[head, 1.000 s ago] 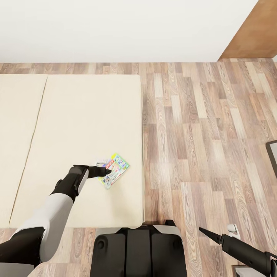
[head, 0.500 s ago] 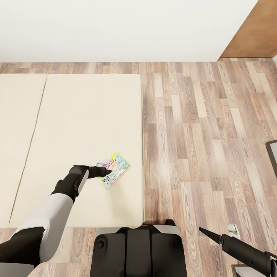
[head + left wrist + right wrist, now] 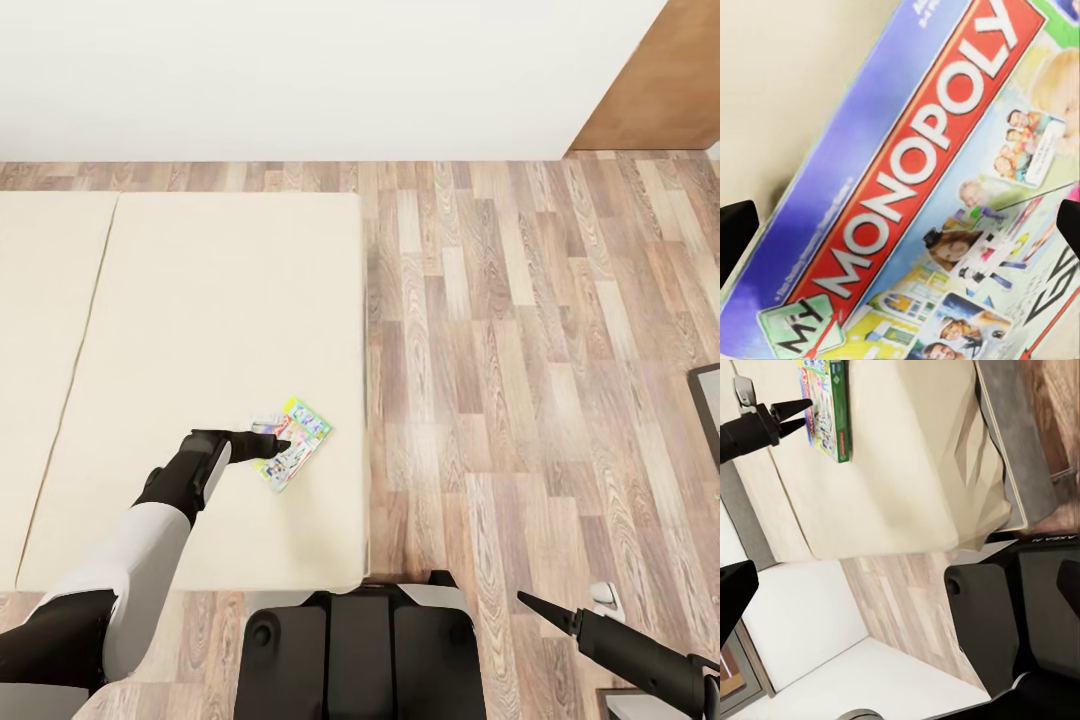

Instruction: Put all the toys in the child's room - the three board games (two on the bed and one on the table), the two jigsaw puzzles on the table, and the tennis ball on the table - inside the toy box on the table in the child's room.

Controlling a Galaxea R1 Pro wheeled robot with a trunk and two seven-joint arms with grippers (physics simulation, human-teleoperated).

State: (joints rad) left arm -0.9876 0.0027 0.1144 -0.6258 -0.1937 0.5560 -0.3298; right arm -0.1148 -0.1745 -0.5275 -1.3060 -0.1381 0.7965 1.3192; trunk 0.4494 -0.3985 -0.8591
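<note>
On the cream bed [image 3: 200, 330], the Monopoly board game [image 3: 296, 452] lies near the floor-side edge, its long axis diagonal, directly beneath the nearer left gripper [image 3: 278, 447], whose spread fingers hold nothing.

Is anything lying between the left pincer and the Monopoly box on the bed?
Nothing. In the head view the left pincer is already at the Monopoly box; the left wrist view shows its cover close up, with nothing across it.
</note>
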